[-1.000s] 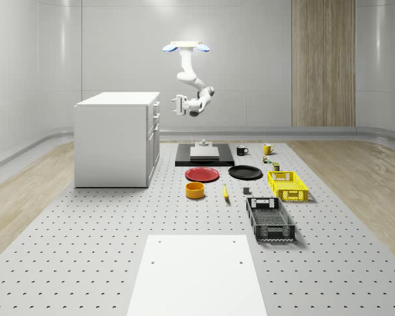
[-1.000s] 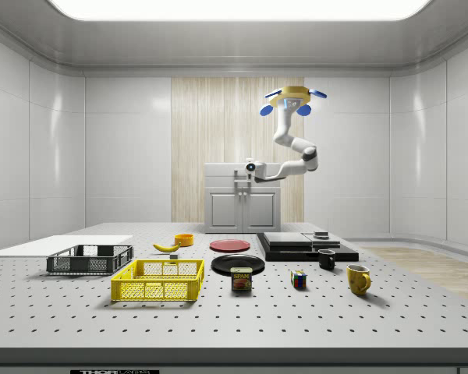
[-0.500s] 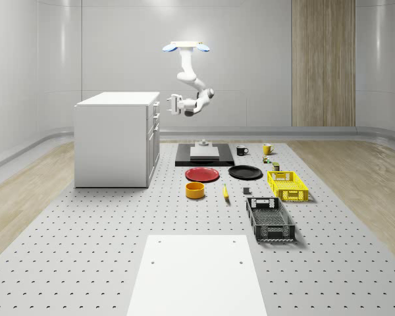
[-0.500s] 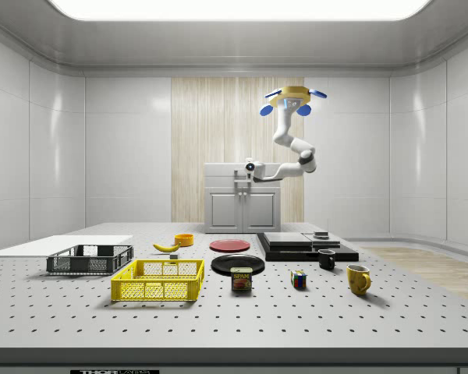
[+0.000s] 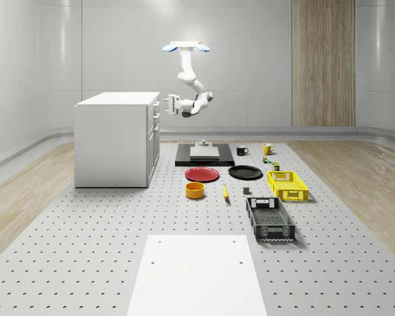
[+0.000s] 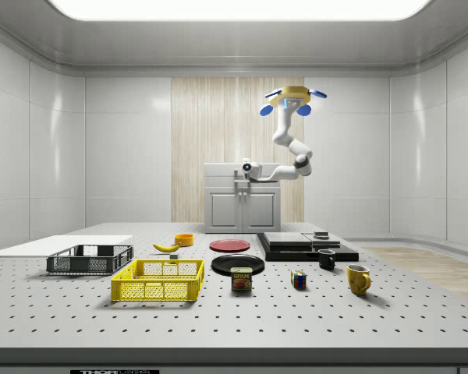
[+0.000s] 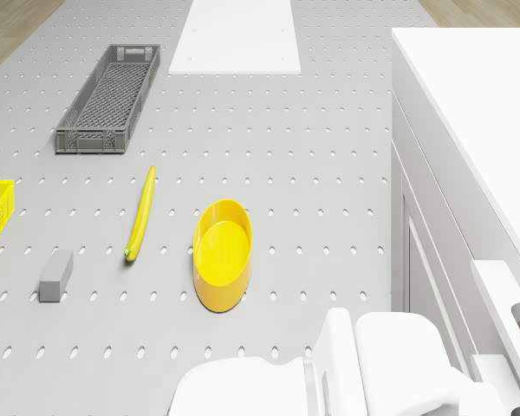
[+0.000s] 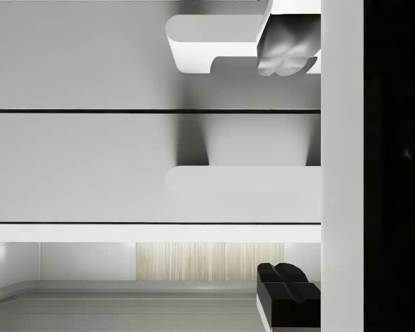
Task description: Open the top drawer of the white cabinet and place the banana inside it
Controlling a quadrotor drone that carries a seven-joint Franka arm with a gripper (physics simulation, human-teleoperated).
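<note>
In the whole-scene view we see the drone (image 5: 185,47) hovering high above the perforated table (image 5: 85,237), over its far part just beyond the white cabinet (image 5: 115,138). The arm hangs down and bends toward the cabinet, so the gripper (image 5: 168,104) sits right at the top drawer's front, near the cabinet's upper edge. The banana (image 5: 225,192) lies on the table near its middle, between the orange bowl (image 5: 195,190) and the yellow crate (image 5: 287,185), well apart from the cabinet.

In the side view the drone (image 6: 292,100) hovers above the cabinet (image 6: 243,199), and the gripper (image 6: 244,168) is level with the cabinet's top edge. The banana (image 6: 167,247) rests on the table beside the bowl (image 6: 184,239).

From the drone view we look down on the banana (image 7: 141,213) lying flat on the table beside the bowl (image 7: 223,254), with the grey crate (image 7: 110,96) farther off and the cabinet (image 7: 477,130) alongside.

In the wrist view the drawer fronts fill our sight, and one finger (image 8: 286,289) stands just past a handle (image 8: 242,180). We cannot tell whether the jaws are open or closed.
</note>
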